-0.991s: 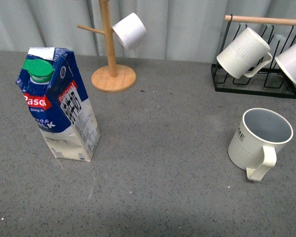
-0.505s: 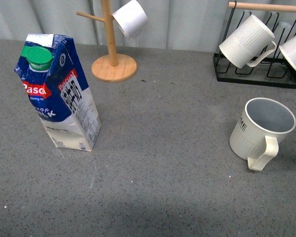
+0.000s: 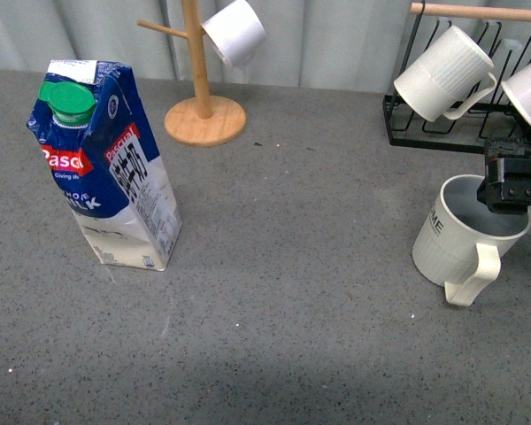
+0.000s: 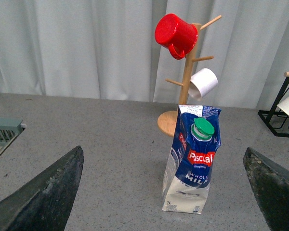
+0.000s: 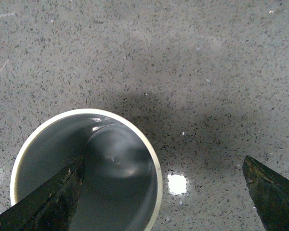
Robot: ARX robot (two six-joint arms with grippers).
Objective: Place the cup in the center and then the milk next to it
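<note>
The cup (image 3: 460, 243), a cream ribbed mug with a squarish handle and grey-blue inside, stands upright at the right of the table. My right gripper (image 3: 513, 188) hangs open just over its far rim. In the right wrist view one finger (image 5: 43, 202) is above the cup (image 5: 115, 159) opening and the other finger (image 5: 272, 195) is over bare table, so the right gripper (image 5: 164, 159) straddles the rim. The milk (image 3: 106, 177), a blue-and-white carton with a green cap, stands at the left. My left gripper (image 4: 161, 151) is open, well short of the milk (image 4: 191, 163).
A wooden mug tree (image 3: 195, 88) at the back holds a smooth white cup (image 3: 234, 31) and, higher up, a red cup (image 4: 176, 30). A black wire rack (image 3: 442, 133) at the back right carries ribbed white mugs (image 3: 442, 71), close behind the right gripper.
The right gripper has come into the front view from the right and now sits over the cup. The cup and the milk have stayed put.
</note>
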